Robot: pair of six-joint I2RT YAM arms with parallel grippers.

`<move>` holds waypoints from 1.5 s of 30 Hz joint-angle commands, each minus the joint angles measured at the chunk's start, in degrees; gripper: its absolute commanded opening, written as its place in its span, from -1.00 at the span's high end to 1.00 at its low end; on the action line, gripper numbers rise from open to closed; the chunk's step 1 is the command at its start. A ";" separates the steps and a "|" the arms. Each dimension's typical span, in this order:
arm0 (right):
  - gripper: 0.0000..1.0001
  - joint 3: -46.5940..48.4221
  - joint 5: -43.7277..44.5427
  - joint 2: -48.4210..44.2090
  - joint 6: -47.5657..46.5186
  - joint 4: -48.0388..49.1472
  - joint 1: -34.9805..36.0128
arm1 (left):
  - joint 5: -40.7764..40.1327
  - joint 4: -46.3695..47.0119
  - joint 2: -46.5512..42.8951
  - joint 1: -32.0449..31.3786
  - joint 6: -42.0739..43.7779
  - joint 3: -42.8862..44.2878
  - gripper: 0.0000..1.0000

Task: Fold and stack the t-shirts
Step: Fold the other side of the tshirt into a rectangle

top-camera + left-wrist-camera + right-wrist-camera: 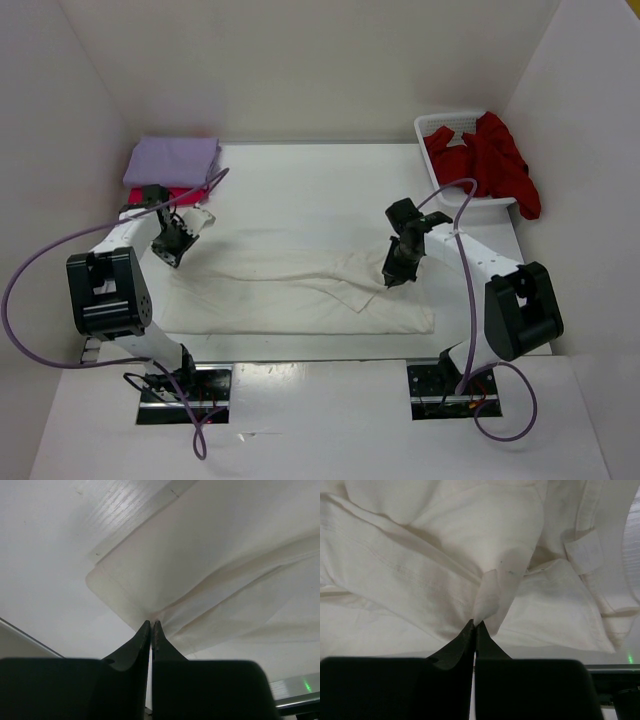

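Left gripper (151, 626) pinches the cream t-shirt (280, 295); right gripper (474, 625) is clenched on a fold of it. It lies along the near edge of the bench (330, 190).

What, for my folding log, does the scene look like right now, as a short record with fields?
cream shirt: spread out mid-table, creased
left gripper: shut on the cream shirt at its left edge
right gripper: shut on a fold of the cream shirt, right of centre
lavender shirt: folded, far left, atop pink shirt
red shirt: draped over the basket, far right
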 commanded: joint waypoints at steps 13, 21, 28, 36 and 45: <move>-0.09 4.44 4.38 -4.65 0.32 -4.04 0.35 | -9.54 0.08 -3.71 -0.23 0.02 -0.47 0.34; -0.16 16.66 0.26 4.02 -1.26 5.34 1.83 | -12.53 -2.82 -5.29 -0.23 -1.65 -0.56 0.25; -0.33 28.43 0.18 21.08 -4.24 7.99 5.18 | -13.15 -3.96 -6.35 -0.23 -4.02 -0.57 0.20; -0.19 24.95 -0.87 25.32 -4.25 9.74 7.20 | -10.96 -4.49 -6.35 -0.76 -5.16 0.67 0.16; 1.00 20.81 -3.16 23.91 -3.02 11.68 8.26 | -10.96 -5.02 -5.82 -1.81 -5.69 1.72 0.13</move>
